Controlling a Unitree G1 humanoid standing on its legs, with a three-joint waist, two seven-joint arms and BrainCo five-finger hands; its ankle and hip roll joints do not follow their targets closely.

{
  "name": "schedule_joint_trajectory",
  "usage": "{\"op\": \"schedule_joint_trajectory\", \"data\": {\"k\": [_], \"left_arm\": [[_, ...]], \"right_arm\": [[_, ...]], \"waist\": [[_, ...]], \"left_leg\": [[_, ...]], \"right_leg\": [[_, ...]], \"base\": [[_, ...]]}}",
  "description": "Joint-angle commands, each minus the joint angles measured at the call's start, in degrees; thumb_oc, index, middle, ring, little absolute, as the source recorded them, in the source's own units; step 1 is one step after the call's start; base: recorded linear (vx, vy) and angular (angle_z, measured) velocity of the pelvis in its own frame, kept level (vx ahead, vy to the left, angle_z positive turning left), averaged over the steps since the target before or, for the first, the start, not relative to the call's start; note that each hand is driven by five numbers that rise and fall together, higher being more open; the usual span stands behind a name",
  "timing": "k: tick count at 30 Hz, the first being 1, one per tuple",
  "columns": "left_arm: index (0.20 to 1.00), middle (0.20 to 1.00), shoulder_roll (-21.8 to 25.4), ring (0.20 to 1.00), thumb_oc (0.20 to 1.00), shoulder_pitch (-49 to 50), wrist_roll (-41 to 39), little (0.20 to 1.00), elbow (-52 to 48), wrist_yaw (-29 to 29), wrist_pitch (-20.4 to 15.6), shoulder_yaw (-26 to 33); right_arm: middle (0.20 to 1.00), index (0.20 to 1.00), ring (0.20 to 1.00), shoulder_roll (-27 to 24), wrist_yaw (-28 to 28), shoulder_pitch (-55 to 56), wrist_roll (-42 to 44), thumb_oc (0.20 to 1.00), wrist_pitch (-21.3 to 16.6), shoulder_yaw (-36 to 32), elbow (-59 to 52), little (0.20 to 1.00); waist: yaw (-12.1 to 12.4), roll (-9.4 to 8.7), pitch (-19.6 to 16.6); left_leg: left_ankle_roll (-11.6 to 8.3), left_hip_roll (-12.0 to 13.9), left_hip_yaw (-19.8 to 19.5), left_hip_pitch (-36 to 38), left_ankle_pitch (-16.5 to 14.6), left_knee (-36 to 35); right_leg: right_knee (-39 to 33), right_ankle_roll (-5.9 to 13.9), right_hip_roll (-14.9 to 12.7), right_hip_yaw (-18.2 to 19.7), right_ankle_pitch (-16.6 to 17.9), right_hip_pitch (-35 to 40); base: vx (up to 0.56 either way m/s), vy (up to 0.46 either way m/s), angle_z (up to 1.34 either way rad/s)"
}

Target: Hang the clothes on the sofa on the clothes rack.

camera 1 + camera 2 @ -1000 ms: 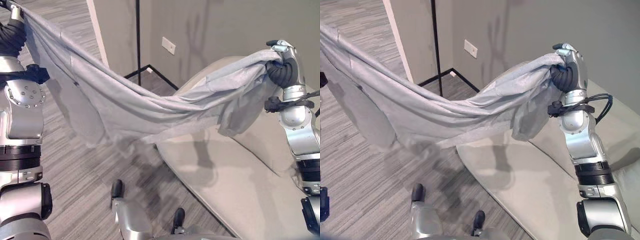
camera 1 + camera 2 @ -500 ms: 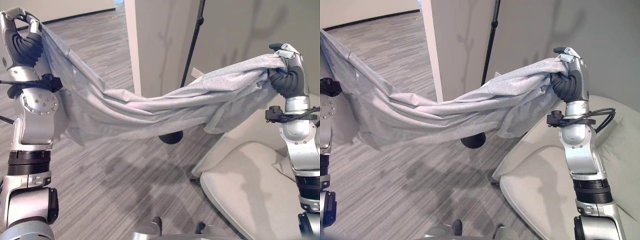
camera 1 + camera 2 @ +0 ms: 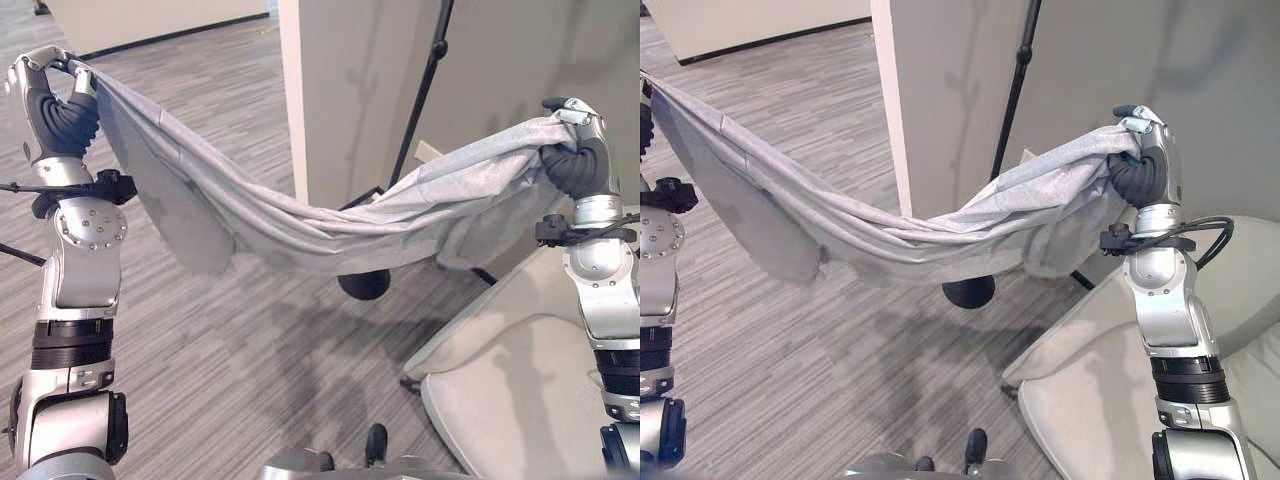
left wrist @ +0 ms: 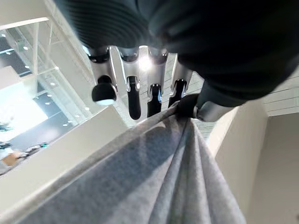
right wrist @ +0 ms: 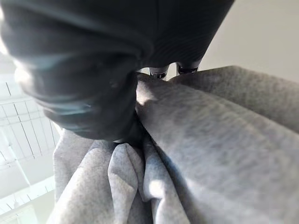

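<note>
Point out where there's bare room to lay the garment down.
Bare sofa seat lies below the right hand; bare floor spreads beneath the sagging garment, between the left hand side and the sofa. It is crowded by the wall corner, where the rack pole and base stand.

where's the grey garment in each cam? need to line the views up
Left eye view: grey garment sags between left hand and right hand.
Right eye view: same sag, centre.
Left wrist view: fans out from the pinching fingers.
Right wrist view: bunched against the cover.
Shared landmark: black rack pole.
</note>
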Motion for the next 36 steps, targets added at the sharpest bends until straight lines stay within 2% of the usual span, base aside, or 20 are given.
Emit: {"op": "schedule_joint_trajectory", "data": {"k": [1, 3, 6, 8, 9, 10, 12, 13, 14, 16, 18, 21, 26, 30, 34, 36], "left_arm": [[0.2, 0.2, 1.2, 0.2, 0.2, -2.1, 0.9, 0.2, -1.3, 0.1, -2.5, -0.6], [0.2, 0.2, 0.9, 0.2, 0.2, -1.9, 0.7, 0.2, -2.4, -0.3, -2.6, -0.6], [0.2, 0.2, 0.7, 0.2, 0.2, -1.5, 0.3, 0.2, -3.4, -0.7, -2.6, -0.6], [0.2, 0.2, 1.1, 0.2, 0.2, -1.3, 0.1, 0.2, -3.6, -0.9, -2.5, -0.7], [0.2, 0.2, 1.1, 0.2, 0.2, -1.4, 0.1, 0.2, -3.6, -0.9, -2.5, -0.8], [0.2, 0.2, 1.5, 0.2, 0.2, -1.4, 0.1, 0.2, -3.1, -0.8, -2.3, -0.9], [0.2, 0.2, 1.7, 0.2, 0.2, -1.4, 0.1, 0.2, -2.6, -0.7, -2.2, -0.6], [0.2, 0.2, 1.7, 0.2, 0.2, -1.4, 0.1, 0.2, -2.6, -0.7, -2.2, -0.7], [0.2, 0.2, 1.3, 0.2, 0.2, -1.6, 0.1, 0.2, -2.5, -0.8, -2.4, -0.7], [0.2, 0.2, 0.9, 0.2, 0.2, -2.1, 0.4, 0.2, -2.6, -1.0, -2.8, -1.1], [0.2, 0.2, 0.6, 0.2, 0.2, -1.7, 0.9, 0.2, -3.0, -1.3, -2.8, -0.7], [0.2, 0.2, 1.0, 0.2, 0.2, -1.1, 1.4, 0.2, -3.7, -1.7, -2.9, -0.5], [0.2, 0.2, 2.0, 0.2, 0.2, -2.7, 1.2, 0.2, -2.8, -1.3, -3.1, -2.3], [0.2, 0.2, 2.0, 0.2, 0.2, -3.6, 1.3, 0.2, -2.7, -1.1, -3.2, -2.9], [0.2, 0.2, 1.6, 0.2, 0.2, -4.2, 1.3, 0.2, -3.5, -1.4, -3.2, -3.5], [0.2, 0.2, 1.4, 0.2, 0.2, -5.2, 1.2, 0.2, -3.7, -1.3, -3.3, -4.5]], "right_arm": [[0.2, 0.2, 0.2, -2.2, -1.1, -3.1, 0.8, 0.2, -3.0, -1.2, -2.4, 0.2], [0.2, 0.2, 0.2, -1.8, -0.7, -3.1, 1.0, 0.2, -3.2, -1.0, -2.8, 0.2], [0.2, 0.2, 0.2, -1.3, -0.6, -2.9, 1.1, 0.2, -3.0, -1.1, -3.0, 0.2], [0.2, 0.2, 0.2, -1.2, -0.6, -2.5, 1.0, 0.2, -3.0, -2.1, -3.4, 0.2], [0.2, 0.2, 0.2, -1.2, -0.6, -2.4, 0.9, 0.2, -3.0, -2.3, -3.5, 0.2], [0.2, 0.2, 0.2, -1.2, -0.9, -1.9, 0.8, 0.2, -2.9, -3.2, -3.2, 0.2], [0.2, 0.2, 0.2, -1.3, -1.4, -1.8, 0.7, 0.2, -2.9, -3.7, -2.9, 0.2], [0.2, 0.2, 0.2, -1.3, -1.4, -1.7, 0.7, 0.2, -2.9, -3.7, -2.9, 0.2], [0.2, 0.2, 0.2, -1.1, -1.8, -1.5, 0.8, 0.2, -2.8, -4.1, -2.8, 0.2], [0.2, 0.2, 0.2, -0.8, -2.0, -1.1, 0.9, 0.2, -2.5, -4.7, -3.4, 0.2], [0.2, 0.2, 0.2, -0.8, -1.7, -1.0, 0.9, 0.2, -2.5, -4.6, -3.5, 0.2], [0.2, 0.2, 0.2, 0.1, -1.5, -0.3, 0.6, 0.2, -2.3, -4.9, -4.2, 0.2], [0.2, 0.2, 0.2, 0.4, -1.9, -0.3, 0.1, 0.2, -1.8, -5.2, -4.9, 0.2], [0.2, 0.2, 0.2, 1.2, -1.9, -0.6, -0.2, 0.2, -1.7, -5.0, -5.7, 0.2], [0.2, 0.2, 0.2, 2.0, -1.6, -0.6, -0.5, 0.2, -1.4, -5.0, -6.1, 0.2], [0.2, 0.2, 0.2, 2.5, -1.6, -0.7, -0.6, 0.2, -1.2, -5.3, -6.9, 0.2]], "waist": [[-0.4, 1.91, -3.7], [-0.2, 1.9, -3.0], [0.2, 1.79, -1.8], [0.7, 1.53, -1.2], [0.8, 1.41, -1.2], [1.8, 1.11, -1.0], [3.2, 1.03, -0.4], [3.3, 1.01, -0.5], [3.9, 0.76, -0.1], [4.1, 0.96, -0.2], [4.2, 1.79, -1.5], [3.8, 1.94, -3.3], [3.6, 1.28, -4.9], [3.4, 1.45, -5.0], [3.6, 1.86, -4.8], [3.4, 2.82, -4.3]], "left_leg": [[-4.4, 6.6, 0.5, 1.5, 9.5, -3.4], [-4.82, 7.4, 1.1, 1.1, 10.4, 1.7], [-4.67, 8.7, 1.2, -1.8, 9.4, 6.9], [-4.29, 9.4, 1.6, -4.3, 7.7, 5.3], [-4.22, 9.3, 1.7, -4.4, 8.0, 5.3], [-4.44, 9.0, 0.8, -6.6, 7.8, 1.1], [-5.05, 8.7, -0.7, -10.0, 9.4, -3.4], [-5.05, 8.7, -0.6, -10.1, 9.4, -3.4], [-5.62, 8.6, -0.2, -13.8, 7.5, -3.4], [-6.2, 8.3, 1.3, -16.0, 7.3, -3.4], [-6.43, 8.1, 0.1, -14.6, 7.5, -3.4], [-6.59, 7.3, 0.3, -12.8, 9.3, -3.4], [-6.22, 4.0, 1.1, -9.6, 8.4, -3.4], [-6.03, 2.7, 1.3, -7.5, 7.4, -3.4], [-5.77, 1.5, 1.5, -5.7, 6.4, -3.4], [-5.49, 1.2, 1.0, -4.4, 6.5, -3.4]], "right_leg": [[0.1, 3.56, -0.2, -3.7, -5.7, 0.6], [0.1, 3.65, -0.7, -4.3, -5.3, 1.7], [0.1, 3.4, -1.5, -4.7, -5.4, 3.3], [0.1, 3.47, -1.5, -4.7, -6.1, 4.0], [0.1, 3.43, -1.6, -4.6, -5.9, 3.9], [0.1, 3.21, -1.1, -3.5, -6.5, 4.1], [0.1, 2.95, -0.7, -2.4, -6.8, 5.0], [0.1, 2.94, -0.6, -2.3, -6.8, 4.8], [0.1, 2.83, -1.0, -2.1, -7.0, 6.3], [0.1, 2.63, -1.3, -1.8, -7.0, 7.4], [0.1, 2.46, -1.7, -0.9, -6.7, 7.6], [0.1, 2.3, -3.5, -0.3, -5.3, 8.2], [0.1, 2.3, -7.2, 0.1, -3.3, 10.2], [0.6, 2.62, -8.9, -0.1, -2.4, 10.7], [3.5, 2.74, -10.3, 0.0, -2.4, 10.7], [9.3, 2.51, -10.4, 0.9, -2.5, 9.5]], "base": [[0.05, -0.094, -0.09], [0.05, -0.119, 0.04], [0.01, -0.061, 0.05], [0.03, -0.02, 0.07], [0.08, 0.015, 0.1], [0.07, 0.04, 0.11], [0.08, 0.051, 0.0], [0.11, 0.068, -0.31], [0.13, 0.101, -0.4], [0.19, 0.163, -0.1], [0.2, 0.221, -0.11], [0.21, 0.278, -0.4], [0.18, 0.235, -0.34], [0.15, 0.231, -0.13], [0.1, 0.202, -0.21], [0.13, 0.279, -0.29]]}}
